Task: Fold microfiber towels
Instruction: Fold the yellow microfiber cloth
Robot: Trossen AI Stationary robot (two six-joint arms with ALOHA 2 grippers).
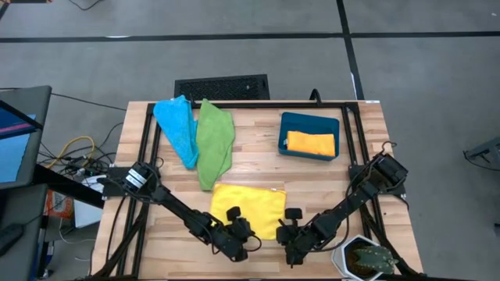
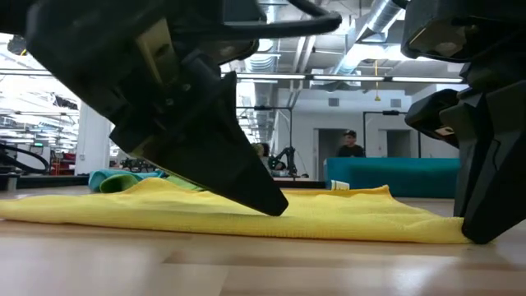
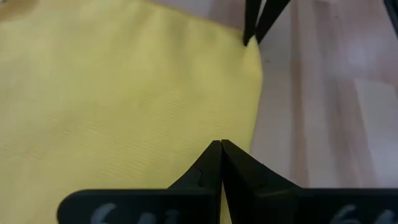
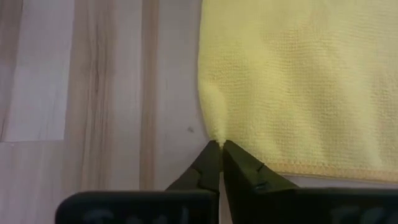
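You had the yellow towel (image 1: 251, 208) lying flat at the table's (image 1: 258, 156) near edge, the landmark here. Beyond it to the left lay the blue towel (image 1: 177, 129) and green towel (image 1: 214, 140), touching; beyond to the right, an orange towel (image 1: 311, 143) sat in the bin (image 1: 283, 133). Your left gripper (image 3: 221, 149) was pinched together on the yellow towel's near edge. Your right gripper (image 4: 220, 149) was clamped on its near right corner.

Both arms reach low toward the near edge, left gripper (image 1: 234, 226) and right gripper (image 1: 291, 227) pinched closed
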